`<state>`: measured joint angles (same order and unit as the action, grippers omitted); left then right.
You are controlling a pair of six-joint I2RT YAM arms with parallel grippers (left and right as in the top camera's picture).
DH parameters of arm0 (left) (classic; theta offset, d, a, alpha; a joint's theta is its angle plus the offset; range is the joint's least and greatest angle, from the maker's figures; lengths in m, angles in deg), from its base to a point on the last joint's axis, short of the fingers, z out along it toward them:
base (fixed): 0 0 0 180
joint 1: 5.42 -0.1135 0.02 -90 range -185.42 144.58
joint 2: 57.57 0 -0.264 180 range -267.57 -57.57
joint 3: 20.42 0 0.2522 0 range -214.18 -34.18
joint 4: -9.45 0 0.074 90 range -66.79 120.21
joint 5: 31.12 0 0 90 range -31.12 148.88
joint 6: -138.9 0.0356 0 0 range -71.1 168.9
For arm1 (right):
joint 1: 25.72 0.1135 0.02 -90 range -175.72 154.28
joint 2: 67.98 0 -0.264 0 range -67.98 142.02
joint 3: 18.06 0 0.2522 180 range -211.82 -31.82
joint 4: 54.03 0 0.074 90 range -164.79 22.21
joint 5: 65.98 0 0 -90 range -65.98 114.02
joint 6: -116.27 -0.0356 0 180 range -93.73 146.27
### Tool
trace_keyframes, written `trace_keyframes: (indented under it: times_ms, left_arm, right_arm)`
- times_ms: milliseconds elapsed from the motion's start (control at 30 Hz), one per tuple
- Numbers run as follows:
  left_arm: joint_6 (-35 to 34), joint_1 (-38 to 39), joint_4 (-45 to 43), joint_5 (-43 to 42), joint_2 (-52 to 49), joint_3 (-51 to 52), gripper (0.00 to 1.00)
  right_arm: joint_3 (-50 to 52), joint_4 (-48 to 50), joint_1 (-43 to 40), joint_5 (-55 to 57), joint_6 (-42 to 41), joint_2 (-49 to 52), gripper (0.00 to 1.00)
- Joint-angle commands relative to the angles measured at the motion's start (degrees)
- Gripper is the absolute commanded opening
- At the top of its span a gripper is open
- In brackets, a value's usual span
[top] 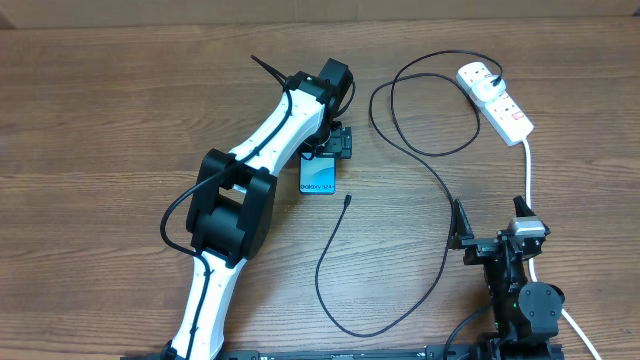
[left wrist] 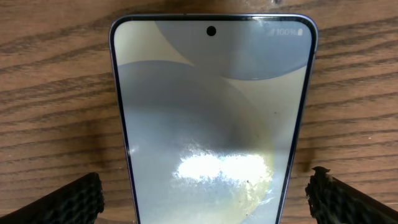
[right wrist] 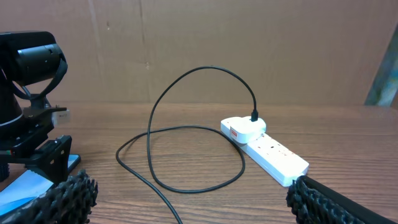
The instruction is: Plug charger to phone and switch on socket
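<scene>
The phone (top: 319, 179) lies flat on the wooden table, its "Galaxy S24" edge toward the front. In the left wrist view the phone (left wrist: 211, 118) fills the frame, screen lit. My left gripper (top: 325, 156) is open over the phone's far end; in its wrist view the left gripper (left wrist: 205, 200) has a finger on each side, apart from the phone's edges. The charger's black cable (top: 430, 165) loops across the table. Its connector tip (top: 347, 200) lies loose just right of the phone. Its white plug (top: 477, 75) sits in the socket (top: 505, 112). My right gripper (top: 490, 228) is open and empty.
The socket's thick white cord (top: 529, 170) runs down the right side past my right arm. In the right wrist view the socket (right wrist: 273, 152), plug (right wrist: 244, 129) and cable loop (right wrist: 186, 127) lie ahead of the right gripper (right wrist: 199, 205). A brown cardboard wall (right wrist: 249, 43) stands behind the table.
</scene>
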<state>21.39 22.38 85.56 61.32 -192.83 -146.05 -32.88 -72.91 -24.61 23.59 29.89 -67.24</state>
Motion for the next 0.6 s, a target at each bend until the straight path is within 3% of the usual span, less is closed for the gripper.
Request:
trace_keyframes:
  times_ms: [0, 567]
  left_arm:
    - [-1.22, 0.37, 0.17, 1.11, -0.42, 0.22, 1.00]
    - [-1.20, 0.35, -2.82, 1.11, -0.42, 6.80, 1.00]
  right_arm:
    - [0.59, 0.31, -0.37, 0.35, -0.22, -0.57, 1.00]
    - [0.59, 0.31, -0.37, 0.35, -0.22, -0.57, 1.00]
